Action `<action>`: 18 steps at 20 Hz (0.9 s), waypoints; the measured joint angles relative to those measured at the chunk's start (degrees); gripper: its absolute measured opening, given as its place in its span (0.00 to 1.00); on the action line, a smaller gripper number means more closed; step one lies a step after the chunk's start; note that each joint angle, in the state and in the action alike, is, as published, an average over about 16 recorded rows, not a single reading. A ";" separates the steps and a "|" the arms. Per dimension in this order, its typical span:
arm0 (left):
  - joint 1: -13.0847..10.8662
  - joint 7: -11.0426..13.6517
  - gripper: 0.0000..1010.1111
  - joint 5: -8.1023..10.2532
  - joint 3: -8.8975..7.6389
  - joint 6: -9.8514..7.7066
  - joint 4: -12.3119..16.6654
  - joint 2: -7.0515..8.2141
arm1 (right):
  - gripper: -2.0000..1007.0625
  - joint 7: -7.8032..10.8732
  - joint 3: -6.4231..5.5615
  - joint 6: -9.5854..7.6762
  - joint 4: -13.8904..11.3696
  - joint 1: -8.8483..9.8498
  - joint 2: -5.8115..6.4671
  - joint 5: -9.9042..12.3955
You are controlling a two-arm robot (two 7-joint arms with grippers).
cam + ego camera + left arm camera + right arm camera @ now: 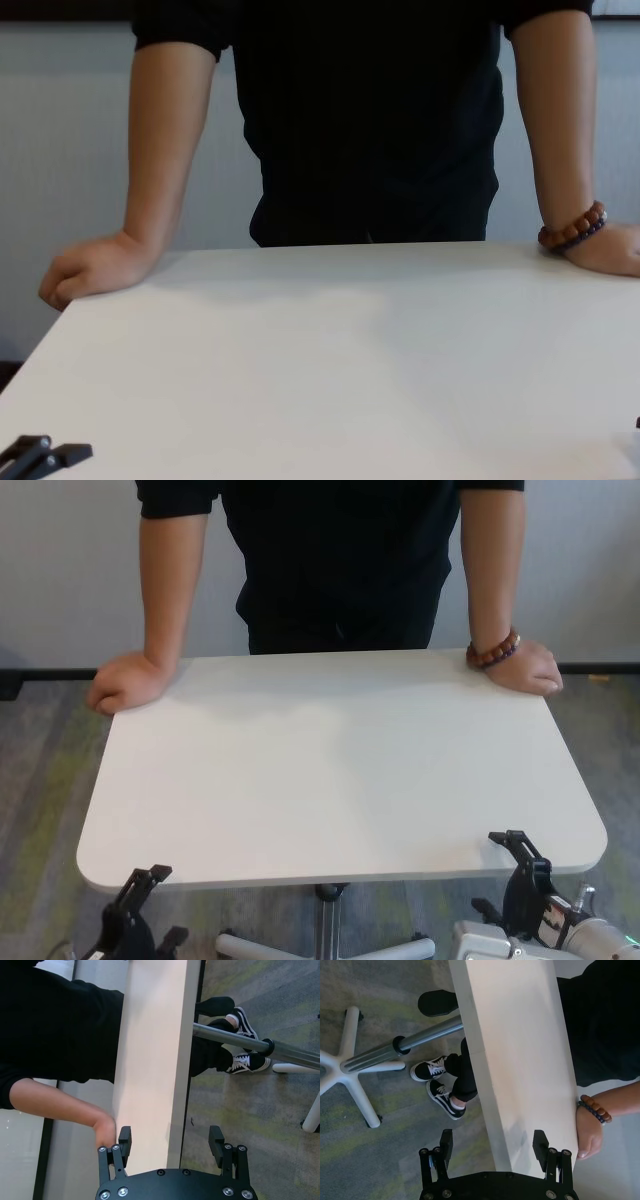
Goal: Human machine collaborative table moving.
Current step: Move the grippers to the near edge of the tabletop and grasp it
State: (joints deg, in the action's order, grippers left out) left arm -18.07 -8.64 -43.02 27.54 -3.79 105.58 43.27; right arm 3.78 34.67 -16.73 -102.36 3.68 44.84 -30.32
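At the middle of the room stands the bench point(340, 770), a plain white rectangular top with rounded corners on a slim grey metal leg point(327, 920) that ends in a white star-shaped base point(350, 1075). The floor under it is grey carpet point(40, 810) with faint green streaks.

On the far side stands the person point(340, 560) in a black short-sleeved shirt, facing the robot. Both forearms are bare. One hand point(125, 683) rests as a loose fist on the far corner at the robot's left. The other hand point(522, 667) lies on the far corner at the robot's right, with a brown and dark bead bracelet point(493, 651) on that wrist. Black trousers and black sneakers with white laces point(437, 1085) show beneath the top in the wrist views.

On the near side, the left claw point(170, 1142) sits at the near-left corner. Its black fingers point(124, 1141) stand apart, one over the top face and one under it, so the thin edge lies between them; I cannot tell if they touch the board. The right claw point(493, 1142) sits at the near-right corner in the same way, fingers point(540, 1142) apart with the edge between them, contact likewise unclear. A silver-grey arm section point(590, 940) shows behind the right claw.
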 joint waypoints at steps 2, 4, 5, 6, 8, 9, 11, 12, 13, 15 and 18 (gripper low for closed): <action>0.25 -0.39 0.99 -1.07 0.18 -0.19 -0.79 -0.76 | 1.00 0.01 0.36 -0.36 0.11 -0.21 -0.02 -1.41; 0.57 -0.70 0.99 -2.09 0.40 -0.43 -1.59 -1.58 | 1.00 -0.09 0.69 -0.77 0.18 -0.36 -0.07 -2.87; 0.75 -0.81 0.99 -2.57 0.52 -0.56 -2.00 -2.03 | 1.00 -0.15 0.83 -0.96 0.22 -0.41 -0.11 -3.53; 0.94 -0.88 0.99 -2.99 0.64 -0.69 -2.41 -2.47 | 1.00 -0.21 0.99 -1.18 0.24 -0.47 -0.18 -4.24; 1.36 -0.90 0.99 -3.82 0.92 -0.95 -3.31 -3.39 | 1.00 -0.33 1.35 -1.63 0.28 -0.58 -0.32 -5.73; 1.58 -0.86 0.99 -4.19 1.05 -1.07 -3.76 -3.83 | 1.00 -0.38 1.62 -1.90 0.32 -0.66 -0.41 -6.61; 2.01 -0.75 0.99 -4.89 1.33 -1.31 -4.66 -4.68 | 1.00 -0.45 2.26 -2.52 0.44 -0.86 -0.61 -8.56; 2.23 -0.68 0.99 -5.24 1.46 -1.42 -5.11 -5.09 | 1.00 -0.47 2.62 -2.88 0.53 -0.98 -0.72 -9.60; 2.43 -0.62 0.99 -5.58 1.59 -1.51 -5.54 -5.46 | 1.00 -0.48 3.00 -3.25 0.63 -1.10 -0.84 -10.66; 2.82 -0.66 0.99 -6.28 1.85 -1.61 -6.37 -6.16 | 1.00 -0.43 3.81 -4.15 0.91 -1.38 -1.10 -12.94; 3.30 -1.04 0.99 -7.33 2.18 -1.48 -7.48 -6.99 | 1.00 -0.39 5.06 -5.80 1.38 -1.80 -1.57 -16.52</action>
State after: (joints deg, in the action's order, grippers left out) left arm -14.77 -9.69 -50.35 29.72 -5.27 98.10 36.28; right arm 3.39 39.73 -22.53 -100.98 1.88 43.28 -46.84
